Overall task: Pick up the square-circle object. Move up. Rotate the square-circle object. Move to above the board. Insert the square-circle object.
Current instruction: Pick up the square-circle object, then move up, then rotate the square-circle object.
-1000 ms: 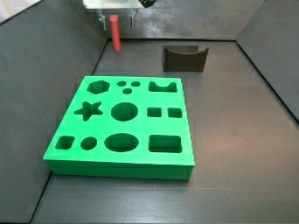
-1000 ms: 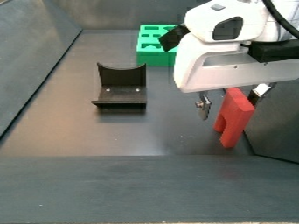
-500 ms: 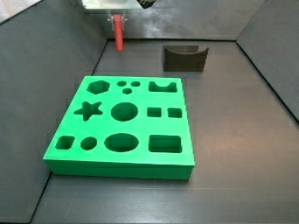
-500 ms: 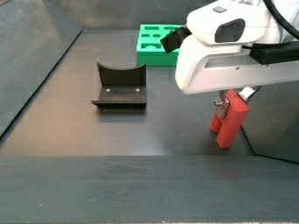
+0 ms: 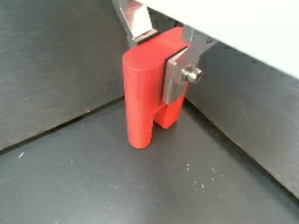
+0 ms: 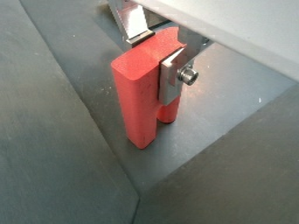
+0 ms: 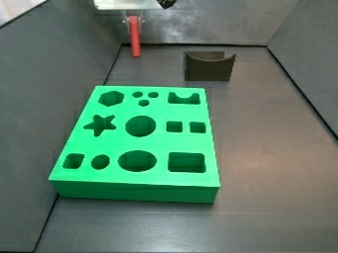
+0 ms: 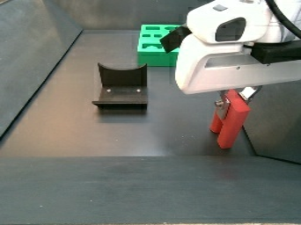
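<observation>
Compared with one second ago, the square-circle object (image 8: 231, 125) is seen at the same height in a side view; against the picture half a second ago hardly any change is made out. In the side view from the board's end the red piece (image 7: 132, 38) is likewise found at the same height as a second ago and unchanged since the half-second mark.

The claw (image 5: 163, 54) is clenched on the square-circle object (image 5: 151, 92), which is held upright: in both wrist views a silver finger plate (image 6: 176, 68) with a screw is pressed flat against one side of the piece, and the second finger (image 5: 138, 21) is seen behind its top. Whether the piece's lower end touches the floor cannot be told; in a wrist view it stands at or just above the surface (image 6: 138, 101).

The claw (image 7: 132, 18) is placed at the far end of the enclosure, well apart from the board (image 7: 138, 143), which lies flat on the dark floor with its shaped holes open. The fixture (image 7: 208, 65) stands near the back wall, beside the claw and apart from the board. From the opposite side the board (image 8: 159, 44) is partly hidden behind the white claw housing (image 8: 230, 97), and the fixture (image 8: 120, 86) is seen between it and the camera.

The floor is dark grey and matte, enclosed by grey walls that meet it along visible seams.
</observation>
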